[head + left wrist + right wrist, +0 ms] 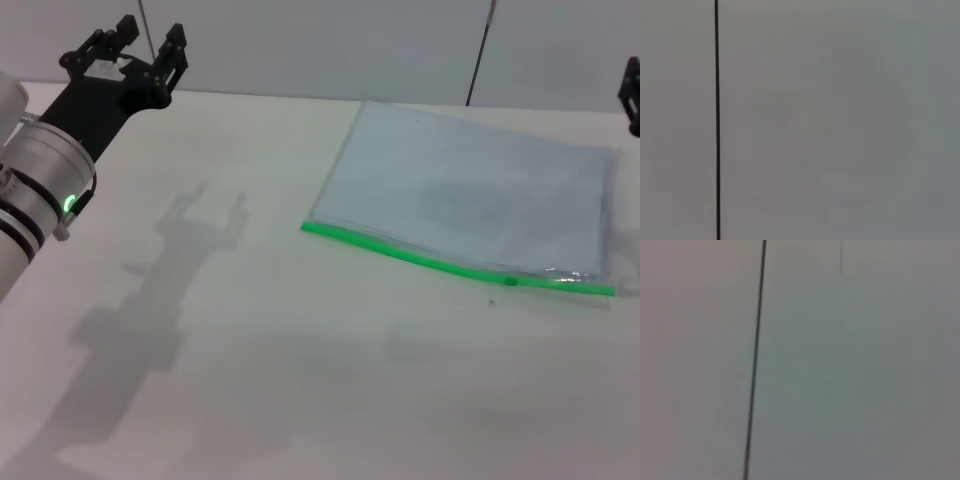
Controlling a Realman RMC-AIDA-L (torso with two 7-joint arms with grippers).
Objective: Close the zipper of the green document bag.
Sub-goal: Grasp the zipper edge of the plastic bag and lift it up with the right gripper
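Lying flat, the green document bag (470,200) could slide if its zipper (455,268) gets tugged unpinned; left gripper (140,45) hovers partly open, far away

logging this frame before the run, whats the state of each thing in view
translucent pale blue-grey plastic document bag: flat on the white table, untouched
bright green zipper strip: small darker slider sits near its right end
left gripper: open, raised at far left, holding nothing
right gripper: at right edge, barely in view
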